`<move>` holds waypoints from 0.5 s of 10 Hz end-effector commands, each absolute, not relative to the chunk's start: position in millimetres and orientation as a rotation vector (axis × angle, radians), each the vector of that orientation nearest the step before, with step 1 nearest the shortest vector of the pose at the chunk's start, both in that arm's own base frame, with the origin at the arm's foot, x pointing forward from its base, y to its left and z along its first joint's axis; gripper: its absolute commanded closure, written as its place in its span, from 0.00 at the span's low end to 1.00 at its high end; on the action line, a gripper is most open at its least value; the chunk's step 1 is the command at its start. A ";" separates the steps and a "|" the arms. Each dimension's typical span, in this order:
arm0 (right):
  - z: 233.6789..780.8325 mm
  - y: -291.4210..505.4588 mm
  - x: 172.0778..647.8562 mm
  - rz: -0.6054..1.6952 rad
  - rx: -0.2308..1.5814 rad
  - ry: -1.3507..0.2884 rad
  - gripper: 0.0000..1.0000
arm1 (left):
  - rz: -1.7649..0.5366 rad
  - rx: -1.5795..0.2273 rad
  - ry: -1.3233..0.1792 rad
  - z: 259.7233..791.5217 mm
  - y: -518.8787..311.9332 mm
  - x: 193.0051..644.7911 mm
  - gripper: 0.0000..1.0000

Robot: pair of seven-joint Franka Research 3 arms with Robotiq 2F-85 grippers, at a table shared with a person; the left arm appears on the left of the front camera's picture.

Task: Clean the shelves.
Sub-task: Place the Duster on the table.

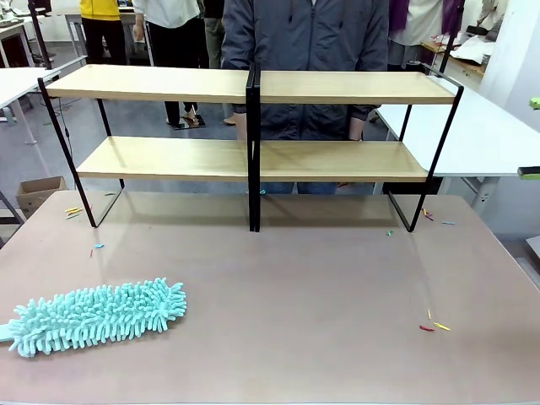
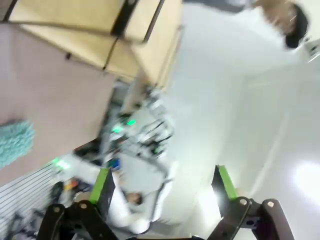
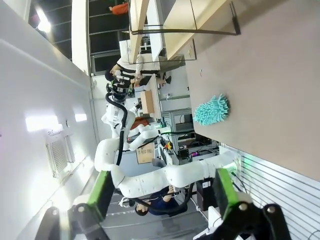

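Observation:
The shelves (image 1: pixel 253 84), two long light wooden boards in a thin black frame with a central post, stand at the far middle of the table and both boards are bare. They also appear as the shelves (image 2: pixel 100 30) and the shelves (image 3: pixel 195 17). A turquoise fluffy duster (image 1: pixel 97 316) lies on the tabletop at the front left, far from both grippers. My left gripper (image 2: pixel 162 187) is open and empty in a blurred view, with the duster (image 2: pixel 15 142) off to its side. My right gripper (image 3: pixel 162 192) is open and empty, high beside the table; its green pads (image 1: pixel 533 103) peek in at the right edge.
A person in a grey jacket (image 1: pixel 304 34) stands right behind the shelves. Small coloured scraps (image 1: pixel 434 325) dot the beige tabletop (image 1: pixel 321 287). White side tables (image 1: pixel 472 126) flank it, and a cardboard box (image 1: pixel 38 192) sits on the floor at left. The left arm (image 3: pixel 165 177) crosses the right wrist view.

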State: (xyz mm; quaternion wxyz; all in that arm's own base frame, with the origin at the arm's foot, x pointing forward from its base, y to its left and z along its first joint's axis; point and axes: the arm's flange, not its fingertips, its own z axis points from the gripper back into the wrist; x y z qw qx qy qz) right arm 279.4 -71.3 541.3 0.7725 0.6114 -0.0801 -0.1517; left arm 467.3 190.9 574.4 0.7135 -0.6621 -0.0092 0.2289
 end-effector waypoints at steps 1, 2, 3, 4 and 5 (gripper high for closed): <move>542.8 -71.6 278.3 -0.326 1.328 -0.178 0.00 | 0.386 -1.369 0.013 580.9 170.9 461.7 0.00; 542.8 -71.6 278.3 -0.326 1.328 -0.178 0.00 | 0.386 -1.369 0.013 580.9 170.9 461.7 0.00; 542.8 -71.6 278.3 -0.326 1.328 -0.178 0.00 | 0.386 -1.369 0.013 580.9 170.9 461.7 0.00; 542.8 -71.6 278.3 -0.326 1.328 -0.178 0.00 | 0.386 -1.369 0.013 580.9 170.9 461.7 0.00; 542.8 -71.6 278.3 -0.326 1.328 -0.178 0.00 | 0.386 -1.369 0.013 580.9 170.9 461.7 0.00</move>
